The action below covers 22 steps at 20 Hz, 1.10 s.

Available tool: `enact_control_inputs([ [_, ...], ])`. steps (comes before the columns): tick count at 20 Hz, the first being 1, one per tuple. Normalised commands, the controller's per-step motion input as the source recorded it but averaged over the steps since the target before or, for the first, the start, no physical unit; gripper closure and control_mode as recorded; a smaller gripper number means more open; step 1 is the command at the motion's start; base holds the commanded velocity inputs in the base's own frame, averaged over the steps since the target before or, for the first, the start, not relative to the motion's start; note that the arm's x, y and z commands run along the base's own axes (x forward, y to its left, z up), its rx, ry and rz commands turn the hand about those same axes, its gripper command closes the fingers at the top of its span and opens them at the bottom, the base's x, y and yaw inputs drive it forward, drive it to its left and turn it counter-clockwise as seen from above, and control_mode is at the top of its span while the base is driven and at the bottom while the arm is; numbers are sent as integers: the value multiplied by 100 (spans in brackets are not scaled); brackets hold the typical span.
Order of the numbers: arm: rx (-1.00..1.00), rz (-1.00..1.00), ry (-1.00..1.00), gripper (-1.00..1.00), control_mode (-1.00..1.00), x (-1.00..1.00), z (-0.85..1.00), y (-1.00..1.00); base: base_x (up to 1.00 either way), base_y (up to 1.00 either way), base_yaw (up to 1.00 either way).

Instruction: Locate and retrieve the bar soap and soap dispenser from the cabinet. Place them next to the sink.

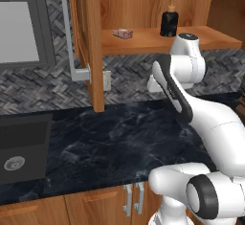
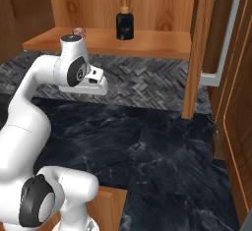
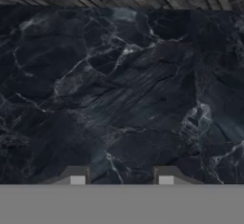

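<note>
The cabinet [image 1: 143, 43] stands open above the counter. On its plank shelf lies the pinkish bar soap [image 1: 123, 33], whose edge peeks out behind my arm [image 2: 78, 30]. The black soap dispenser [image 1: 169, 22] with its tan pump stands upright to the right of the soap [image 2: 125, 23]. The dark sink [image 1: 28, 133] is set into the counter at far left. My gripper [image 3: 121, 179] is open and holds nothing. It hangs below the shelf and looks down at bare black marble.
The open cabinet door [image 1: 91, 42] with its long silver handle [image 1: 72, 32] juts out left of the shelf. A second door [image 2: 236, 102] stands open on the right. Low doors with short handles [image 1: 134, 197] sit under the black marble counter [image 1: 119, 138].
</note>
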Motion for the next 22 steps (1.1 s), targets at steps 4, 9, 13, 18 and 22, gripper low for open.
enact_control_inputs([
  [4, 0, 0, -4, -100, -100, -13, 1, 0, 0, 0, 0],
  [9, 0, -3, -4, -100, -100, -29, 6, 0, 0, 0, 0],
  [13, 0, -2, -18, -100, -100, -26, 27, 0, 0, 0, 0],
  [18, -5, -8, -3, -100, -100, -24, 31, 0, 0, 0, 0],
  [22, 0, -22, -8, -100, -100, -18, 34, -2, 0, 0, 0],
])
